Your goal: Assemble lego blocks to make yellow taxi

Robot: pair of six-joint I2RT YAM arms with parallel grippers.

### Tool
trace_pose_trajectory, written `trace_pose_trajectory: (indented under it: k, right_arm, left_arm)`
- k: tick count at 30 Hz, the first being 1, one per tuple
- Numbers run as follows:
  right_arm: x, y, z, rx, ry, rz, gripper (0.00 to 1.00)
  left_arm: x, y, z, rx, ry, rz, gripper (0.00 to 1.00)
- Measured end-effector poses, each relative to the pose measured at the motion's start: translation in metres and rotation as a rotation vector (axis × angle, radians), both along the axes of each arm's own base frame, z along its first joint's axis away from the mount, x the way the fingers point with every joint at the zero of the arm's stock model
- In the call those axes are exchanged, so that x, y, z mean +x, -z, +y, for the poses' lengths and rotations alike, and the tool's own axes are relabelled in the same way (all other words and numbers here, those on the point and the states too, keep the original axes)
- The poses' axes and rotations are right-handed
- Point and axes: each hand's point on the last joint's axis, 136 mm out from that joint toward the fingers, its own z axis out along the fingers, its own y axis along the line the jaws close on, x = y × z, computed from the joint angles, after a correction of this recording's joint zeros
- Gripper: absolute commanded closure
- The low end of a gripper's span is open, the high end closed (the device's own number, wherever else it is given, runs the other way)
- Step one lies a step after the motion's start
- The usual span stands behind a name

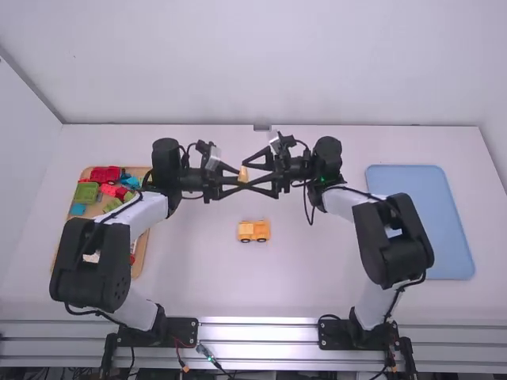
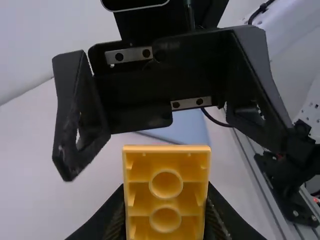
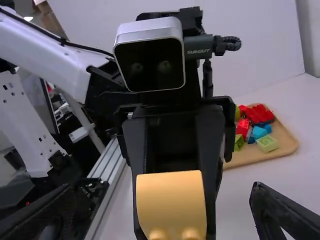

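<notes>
Bench: white, broad, spreading beneath both end effectors.

Robot arms, two: white links, black joints. The left arm (image 1: 91, 265) and right arm (image 1: 394, 241) reach inward, their end effectors meeting over the bench's middle.

Tray: light blue, rectangular with rounded corners (image 1: 420, 226); on the bench, well to the right of the right end effector, partly behind the right arm.

Tray: tan, wooden (image 1: 140, 257); on the bench, well to the left of the left end effector, partly covered by the left arm.

End effectors, two: black, two-fingered. Left end effector (image 1: 240, 179): closed on a block, one finger to each side. Right end effector (image 1: 245, 175): open, fingers spread wide to either side of the same block and apart from it.

Vehicle: orange-yellow plastic, blocky, dark wheels (image 1: 253, 230); on the bench, nearer the arms' bases than both end effectors.

Loose blocks, assorted: red plastic (image 1: 105, 174), green plastic (image 1: 85, 192) and blue plastic (image 1: 78, 209); in the wooden tray, to the left of the left end effector.

Block: orange-yellow plastic, small (image 2: 166, 192); held above the bench in the left end effector, between the right's open fingers. Its hollow face bears two round forms; another face is smooth.
</notes>
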Motion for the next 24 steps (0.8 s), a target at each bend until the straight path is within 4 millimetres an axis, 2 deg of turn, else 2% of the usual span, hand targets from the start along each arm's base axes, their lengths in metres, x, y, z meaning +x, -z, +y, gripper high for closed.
trace_pose_trajectory:
  k: [7, 19, 24]
  right_arm:
    - [0.0016, 0.0022, 0.0035, -0.002, 0.014, 0.004, 0.2]
    - [0.0034, 0.0015, 0.0047, 0.005, 0.027, -0.024, 0.57]
    - [0.0026, 0.0015, 0.0047, 0.005, 0.023, -0.025, 0.66]
  left_arm:
    - [-0.0026, -0.0048, -0.0004, -0.013, 0.02, 0.006, 0.96]
    - [-0.0044, -0.0044, -0.0014, -0.016, 0.028, 0.035, 0.95]
    - [-0.0034, -0.0039, -0.0013, -0.014, 0.022, 0.036, 0.94]
